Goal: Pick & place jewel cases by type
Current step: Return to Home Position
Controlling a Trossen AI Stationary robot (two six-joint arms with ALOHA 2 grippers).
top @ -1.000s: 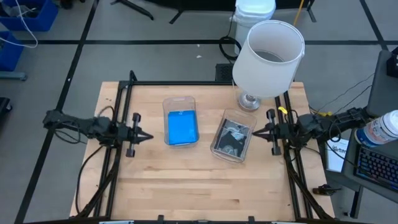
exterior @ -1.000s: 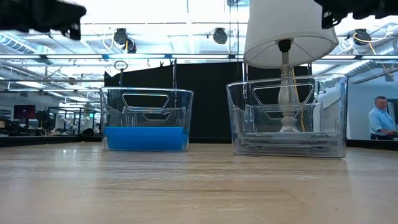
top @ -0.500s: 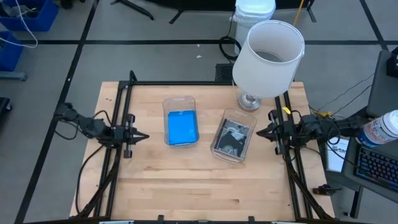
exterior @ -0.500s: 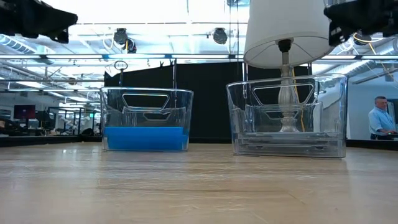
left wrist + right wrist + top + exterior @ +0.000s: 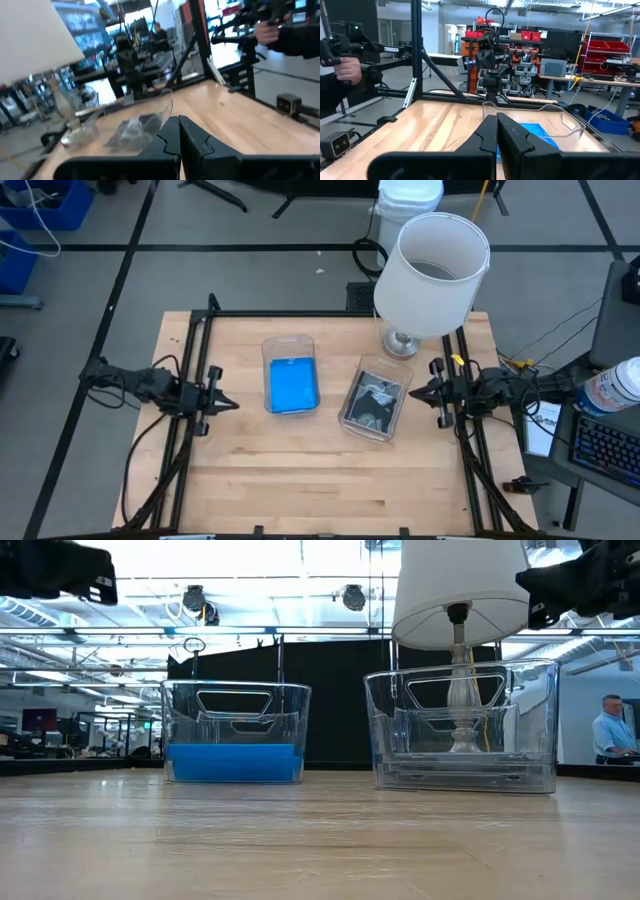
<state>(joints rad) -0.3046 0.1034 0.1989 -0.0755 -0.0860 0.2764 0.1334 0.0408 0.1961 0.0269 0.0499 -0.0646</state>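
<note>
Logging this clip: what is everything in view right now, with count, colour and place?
blue jewel cases: stack, number unclear, bright blue, inside the left-side bin
disc jewel cases: number unclear, clear and dark grey, inside the right-side bin
left-side bin: one, clear, mid-table
right-side bin: one, clear, mid-table, angled
lamp: one, white shade, table's far edge behind the right-side bin
table: one, light wood
person: one, blue shirt, far back in the room
left gripper: dark, shut, at the table's left edge, apart from the bins
right gripper: dark, shut, at the table's right edge, apart from the bins
</note>
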